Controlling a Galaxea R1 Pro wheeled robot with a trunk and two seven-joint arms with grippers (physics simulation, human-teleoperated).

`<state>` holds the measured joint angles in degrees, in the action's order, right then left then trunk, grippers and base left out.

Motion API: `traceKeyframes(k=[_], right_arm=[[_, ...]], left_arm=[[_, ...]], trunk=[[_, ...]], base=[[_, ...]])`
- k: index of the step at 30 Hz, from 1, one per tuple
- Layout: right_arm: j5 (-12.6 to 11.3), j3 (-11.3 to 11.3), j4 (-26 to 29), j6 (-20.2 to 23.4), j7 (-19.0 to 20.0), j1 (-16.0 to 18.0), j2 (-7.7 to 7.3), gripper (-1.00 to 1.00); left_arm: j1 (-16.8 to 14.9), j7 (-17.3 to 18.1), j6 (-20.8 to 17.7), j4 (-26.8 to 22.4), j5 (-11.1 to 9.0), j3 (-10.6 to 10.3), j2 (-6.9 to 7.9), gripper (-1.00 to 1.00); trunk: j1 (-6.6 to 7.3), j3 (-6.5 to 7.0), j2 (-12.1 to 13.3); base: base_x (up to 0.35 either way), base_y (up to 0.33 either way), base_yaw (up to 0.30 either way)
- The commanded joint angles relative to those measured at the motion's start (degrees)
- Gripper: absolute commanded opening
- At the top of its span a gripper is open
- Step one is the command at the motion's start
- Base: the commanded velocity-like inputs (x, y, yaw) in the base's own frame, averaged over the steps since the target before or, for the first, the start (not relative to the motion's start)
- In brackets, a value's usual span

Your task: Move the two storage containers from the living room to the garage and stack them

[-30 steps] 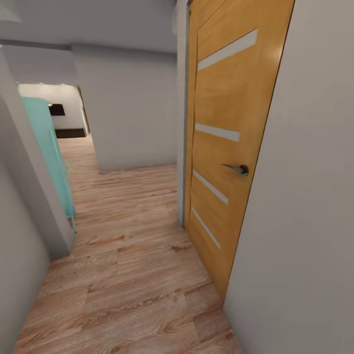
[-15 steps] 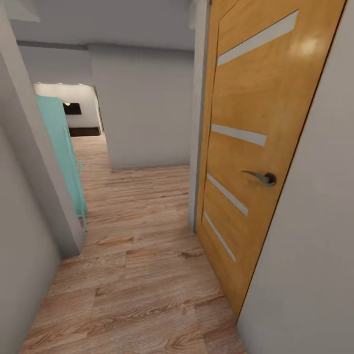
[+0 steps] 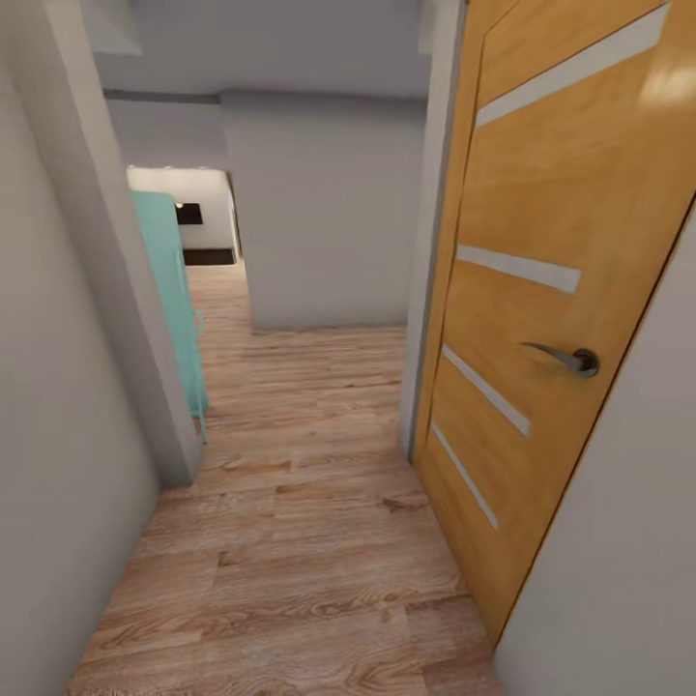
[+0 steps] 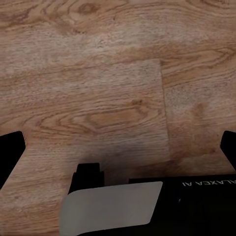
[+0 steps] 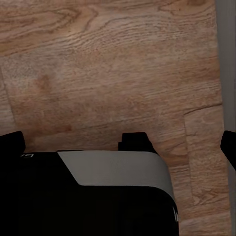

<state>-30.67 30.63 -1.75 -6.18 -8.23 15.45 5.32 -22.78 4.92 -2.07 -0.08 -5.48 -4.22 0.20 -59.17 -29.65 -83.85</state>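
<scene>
Your view has swung left and advanced — the orange door (image 3: 541,290) now crowds the right. Both pincers, the left gripper (image 4: 118,147) and right gripper (image 5: 118,145), stand wide open and empty; containers are not in sight — likely far ahead.

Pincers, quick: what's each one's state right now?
Left pincer: open, empty, above wood floor.
Right pincer: open, empty.

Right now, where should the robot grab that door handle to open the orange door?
Grip the door handle on its long lever, near the free tip pointing left away from the round base. Come from the hallway side, gripper straddling the bar, since it juts sideways off the orange door.
</scene>
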Motion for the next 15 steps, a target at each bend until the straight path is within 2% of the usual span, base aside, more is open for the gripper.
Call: traceKeyframes(k=[1,10,15], right_arm=[[-0.53,0.48,-0.18,-0.33,-0.03,0.07,0.05,1.0],[-0.56,0.48,-0.18,-0.33,-0.03,0.06,0.04,1.0],[-0.53,0.48,-0.18,-0.33,-0.03,0.09,0.04,1.0]], left_arm=[[-0.03,0.2,-0.22,-0.01,-0.58,-0.44,0.01,1.0],[-0.02,0.26,-0.23,-0.01,-0.6,-0.43,0.01,1.0],[0.0,0.26,-0.24,-0.01,-0.65,-0.42,0.06,1.0]], trunk=[[0.0,-0.06,-0.03],[0.0,-0.06,-0.03],[0.0,-0.06,-0.03]], base=[[0.0,0.0,0.267],[0.011,0.0,0.268],[0.231,0.0,0.268]])
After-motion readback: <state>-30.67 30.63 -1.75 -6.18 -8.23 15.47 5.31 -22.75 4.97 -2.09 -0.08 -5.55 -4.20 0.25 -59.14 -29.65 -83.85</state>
